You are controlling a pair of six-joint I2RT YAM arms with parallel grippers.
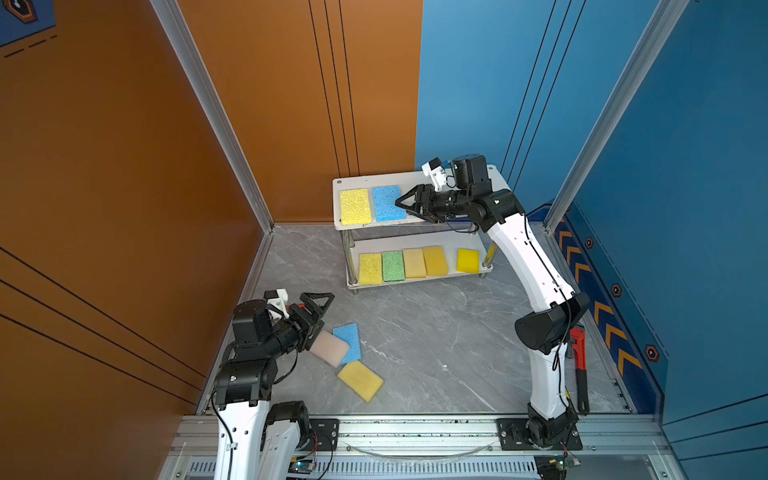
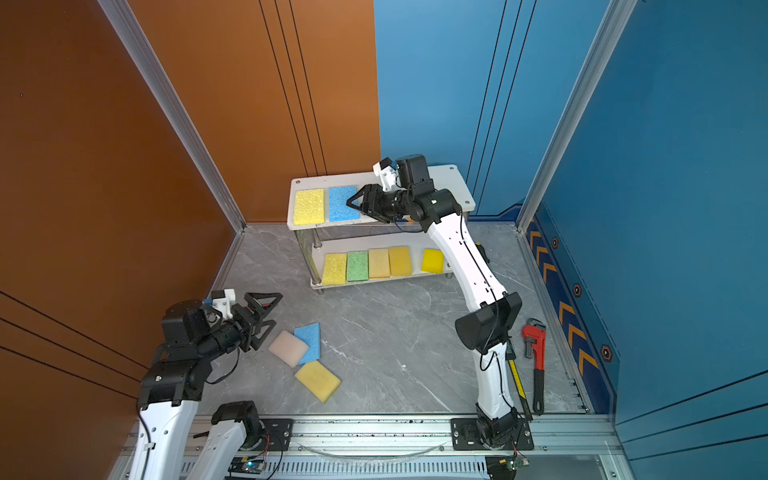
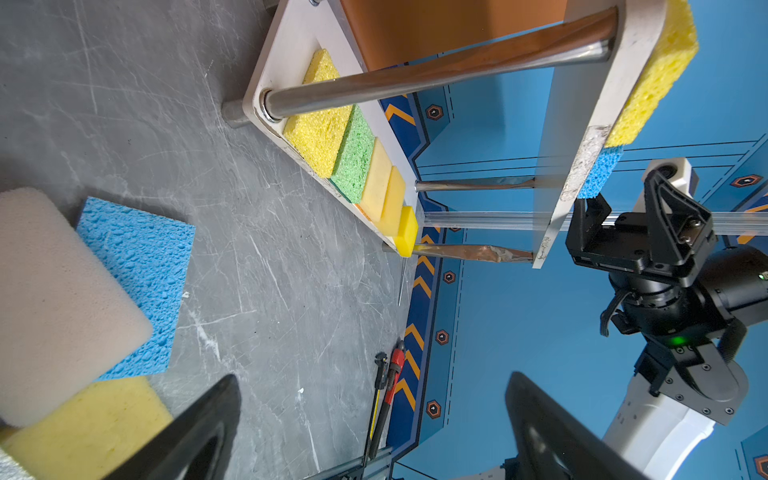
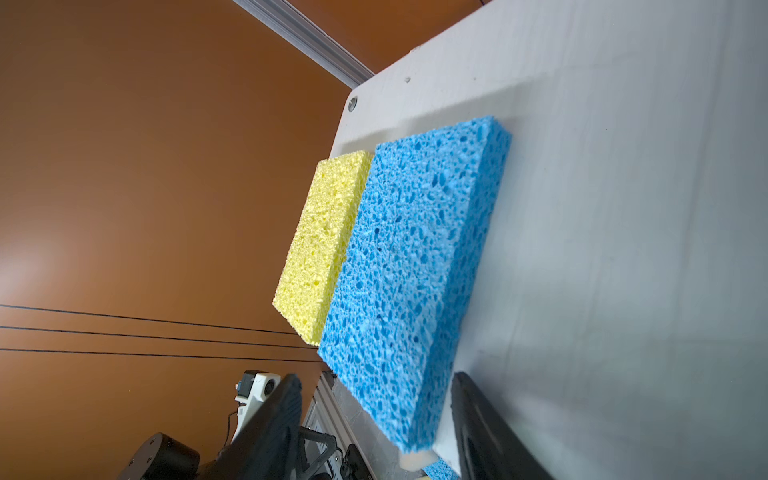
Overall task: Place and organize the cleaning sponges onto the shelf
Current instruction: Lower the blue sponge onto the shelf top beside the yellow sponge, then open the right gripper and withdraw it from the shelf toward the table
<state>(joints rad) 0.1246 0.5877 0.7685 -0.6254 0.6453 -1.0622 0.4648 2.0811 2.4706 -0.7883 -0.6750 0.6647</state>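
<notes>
From where I stand, the shelf [image 1: 365, 181] sits at the far end of the grey marbled tabletop [image 1: 436, 332]. On its top board two sponges lie flat with a narrow gap between their long edges: the top yellow sponge [image 1: 355, 206] on the left and the top blue sponge [image 1: 388, 203] beside it. The right gripper [image 1: 409, 204] reaches in over that board from the right. Its wrist view shows the jaws parted, one on either side of the near end of the top blue sponge. That sponge rests flat on the board with a clear gap beside one finger, so the gripper clamps nothing. On the lower board [image 1: 452, 267] four sponges are packed edge to edge: a lower yellow sponge [image 1: 370, 269], a green sponge [image 1: 393, 266], a pale tan sponge [image 1: 414, 263] and a deep yellow sponge [image 1: 435, 261]. A bright yellow sponge [image 1: 468, 261] sits apart from them toward the right post. Three sponges are not yet shelved, near the front left. The whitish-pink sponge [image 1: 330, 348] lies partly on top of the loose blue sponge [image 1: 351, 334], and the loose yellow sponge [image 1: 360, 380] lies just in front of them. The left gripper [image 2: 268, 318] hangs well above the tabletop, spread wide and empty. Neither finger touches any foam. A red pipe wrench [image 1: 579, 365] lies along the right edge of the tabletop.
</notes>
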